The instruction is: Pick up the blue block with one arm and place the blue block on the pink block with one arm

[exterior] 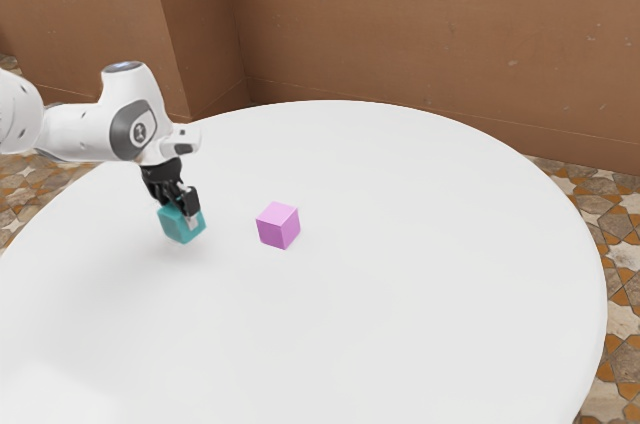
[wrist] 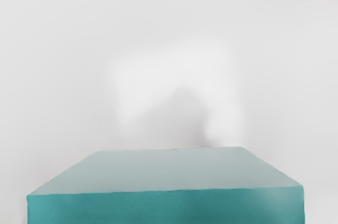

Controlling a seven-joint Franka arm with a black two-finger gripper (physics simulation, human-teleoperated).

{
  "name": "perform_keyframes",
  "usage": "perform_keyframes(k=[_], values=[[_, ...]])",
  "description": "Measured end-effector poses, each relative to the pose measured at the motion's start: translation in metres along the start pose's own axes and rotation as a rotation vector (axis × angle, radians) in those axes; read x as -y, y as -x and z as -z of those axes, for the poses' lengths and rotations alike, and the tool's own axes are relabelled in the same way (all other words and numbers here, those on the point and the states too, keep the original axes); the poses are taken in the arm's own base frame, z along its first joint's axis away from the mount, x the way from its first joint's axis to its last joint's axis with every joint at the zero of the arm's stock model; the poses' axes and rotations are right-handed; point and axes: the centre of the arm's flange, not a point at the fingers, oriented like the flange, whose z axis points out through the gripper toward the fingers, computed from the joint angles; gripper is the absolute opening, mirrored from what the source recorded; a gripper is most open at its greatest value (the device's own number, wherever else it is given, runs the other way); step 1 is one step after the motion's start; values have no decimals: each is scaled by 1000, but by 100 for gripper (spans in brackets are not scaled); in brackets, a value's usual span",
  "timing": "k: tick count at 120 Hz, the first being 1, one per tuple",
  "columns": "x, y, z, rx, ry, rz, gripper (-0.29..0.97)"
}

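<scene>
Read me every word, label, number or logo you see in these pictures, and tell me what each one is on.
None: nothing here can be read.
The teal-blue cube in the black two-finger tool has plain faces.
The pink cube, the round white table and the brown wall are unmarked.
The grey disc on the white arm bears a small dark mark, too small to read.

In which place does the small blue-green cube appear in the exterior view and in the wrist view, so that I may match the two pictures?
Exterior view: the small blue-green cube hangs in the black gripper, at the exterior view's left of the pink cube.
Wrist view: the blue-green cube lies just under the hand.
Shared landmark: the white round table beneath it.
</scene>
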Motion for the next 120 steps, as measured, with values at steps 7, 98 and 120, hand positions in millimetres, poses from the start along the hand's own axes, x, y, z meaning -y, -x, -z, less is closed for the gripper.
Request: perform_keyframes(k=[7, 98, 120], values=[[-22, -10, 12, -12, 7, -20, 39], [-115, -108, 33, -37, 56, -12, 39], [-119, -117, 30, -40, 60, 23, 39]])
